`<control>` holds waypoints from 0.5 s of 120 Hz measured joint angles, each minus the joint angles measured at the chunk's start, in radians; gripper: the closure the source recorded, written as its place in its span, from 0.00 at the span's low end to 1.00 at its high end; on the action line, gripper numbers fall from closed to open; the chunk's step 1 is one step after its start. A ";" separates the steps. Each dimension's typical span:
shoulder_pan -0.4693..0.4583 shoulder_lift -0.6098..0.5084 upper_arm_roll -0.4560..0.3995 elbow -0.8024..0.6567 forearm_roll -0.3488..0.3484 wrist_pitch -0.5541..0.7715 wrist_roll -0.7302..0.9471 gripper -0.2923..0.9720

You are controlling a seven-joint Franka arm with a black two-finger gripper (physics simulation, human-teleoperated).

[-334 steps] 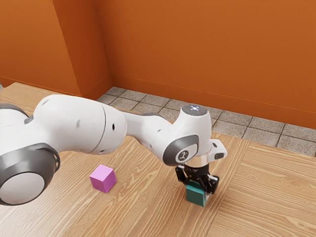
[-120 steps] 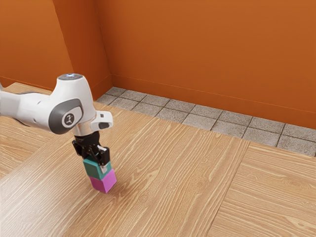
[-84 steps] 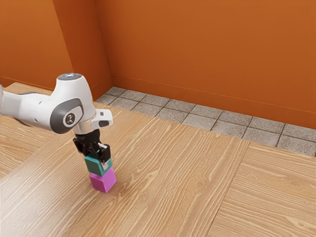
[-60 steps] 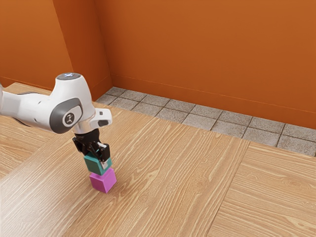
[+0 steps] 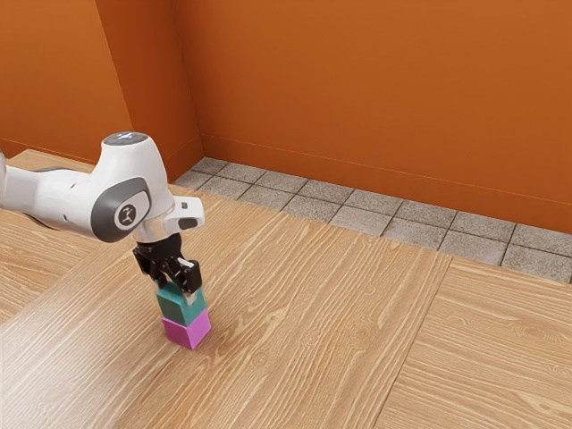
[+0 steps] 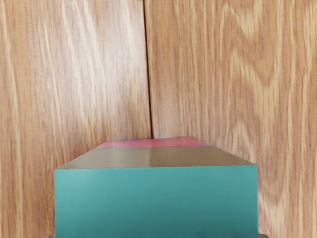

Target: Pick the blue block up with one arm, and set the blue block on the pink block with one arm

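Stack check, quick. The blue block (image 5: 181,305) renders teal-green, and you have it sitting on the pink block (image 5: 187,330). The two touch, blue on top and upright. In the exterior view the blue one looks a shade off toward 10 o'clock of the pink one, not flush on every side. The stack stands on the wooden table (image 5: 340,304), at about 8 o'clock from the middle of the exterior view. The arm (image 5: 80,201) comes in from 9 o'clock.

The gripper (image 5: 178,279) sits right at the top of the blue block, straight over it. I cannot tell whether it is clamped on the block or has already let go, since the black hardware overlaps the block's upper edge. Mark that unknown, don't guess.

From the wrist view, the blue block (image 6: 156,198) is right under the hand. A thin strip of the pink block (image 6: 151,143) peeks out past its far edge. That fits one cube stacked on the other with a small offset.

Progress, as a judgement: the pick is done, the carry is done, and the placement looks made, blue resting on pink. What's left, if it isn't done already, is a clean release and a straight lift off toward 12 o'clock.

The risk is a sideways drag on retreat, which could nudge the top cube off its small footprint. Nothing else on the table is near the stack.
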State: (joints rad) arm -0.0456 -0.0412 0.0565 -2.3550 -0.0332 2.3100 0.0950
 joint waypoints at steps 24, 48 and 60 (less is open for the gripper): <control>-0.003 -0.023 -0.001 0.000 0.000 -0.005 0.007 0.31; -0.020 -0.094 0.004 0.251 -0.002 -0.132 0.011 0.28; -0.024 -0.096 0.048 0.495 -0.019 -0.290 0.013 0.27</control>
State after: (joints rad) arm -0.0693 -0.1367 0.1041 -1.8603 -0.0518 2.0202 0.1075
